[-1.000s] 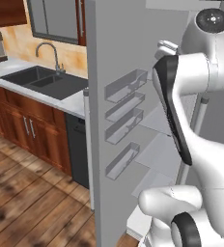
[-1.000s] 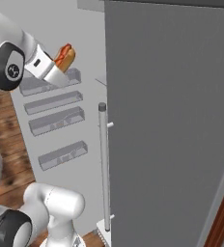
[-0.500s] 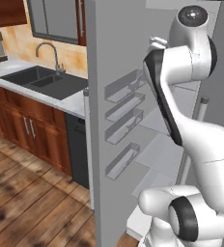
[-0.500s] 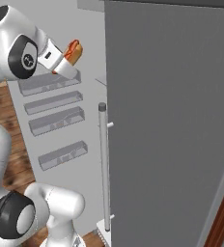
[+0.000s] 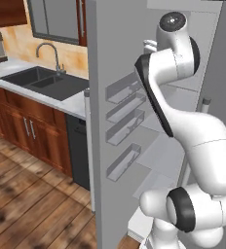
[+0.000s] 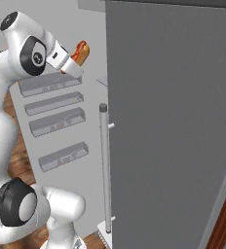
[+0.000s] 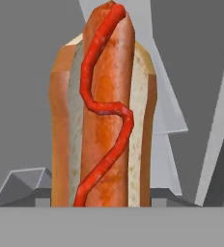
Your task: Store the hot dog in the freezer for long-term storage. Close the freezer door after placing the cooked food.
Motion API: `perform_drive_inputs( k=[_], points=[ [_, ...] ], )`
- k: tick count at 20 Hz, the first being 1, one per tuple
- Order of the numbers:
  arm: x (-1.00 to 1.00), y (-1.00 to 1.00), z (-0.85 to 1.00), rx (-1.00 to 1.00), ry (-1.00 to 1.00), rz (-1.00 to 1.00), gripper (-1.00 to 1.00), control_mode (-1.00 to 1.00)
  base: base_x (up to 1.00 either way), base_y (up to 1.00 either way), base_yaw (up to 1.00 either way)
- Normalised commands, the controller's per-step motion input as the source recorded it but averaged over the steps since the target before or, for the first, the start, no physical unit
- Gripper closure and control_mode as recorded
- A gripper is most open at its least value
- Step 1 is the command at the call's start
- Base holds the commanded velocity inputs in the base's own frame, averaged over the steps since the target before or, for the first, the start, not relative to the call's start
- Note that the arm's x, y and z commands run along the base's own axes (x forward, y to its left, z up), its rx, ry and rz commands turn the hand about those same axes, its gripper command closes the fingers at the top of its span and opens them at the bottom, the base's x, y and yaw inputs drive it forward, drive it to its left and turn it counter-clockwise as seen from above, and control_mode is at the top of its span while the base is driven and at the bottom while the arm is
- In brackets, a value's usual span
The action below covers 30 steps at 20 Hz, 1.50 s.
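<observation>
Gripper [image 6: 72, 62] clamped on one hot dog [image 6: 80, 52], a smooth tan bun with glossy reddish sausage and a red squiggle of topping, sticking out past the fingertips, with four clear boxy bins on the matte grey freezer door [image 6: 61, 141] just below it.

Wood floor [image 5: 22, 214], dark sink [image 5: 42, 80]
</observation>
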Motion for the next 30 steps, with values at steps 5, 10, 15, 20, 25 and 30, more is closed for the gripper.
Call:
perform_drive_inputs(
  k=[5, 10, 15, 20, 25, 30],
  points=[
    [0.52, -0.23, 0.00, 0.00, 0.05, 0.00, 1.00, -1.00, 0.00, 0.00, 0.00],
    [0.44, -0.18, 0.00, 0.00, 0.02, 0.00, 1.00, -1.00, 0.00, 0.00, 0.00],
    [0.37, -0.26, 0.00, 0.00, 0.05, 0.00, 1.00, -1.00, 0.00, 0.00, 0.00],
    [0.41, -0.11, 0.00, 0.00, 0.03, 0.00, 1.00, -1.00, 0.00, 0.00, 0.00],
    [0.38, -0.08, 0.00, 0.00, 0.01, 0.00, 1.00, -1.00, 0.00, 0.00, 0.00],
    [0.42, -0.10, 0.00, 0.00, 0.00, 0.00, 1.00, -1.00, 0.00, 0.00, 0.00]
  ],
)
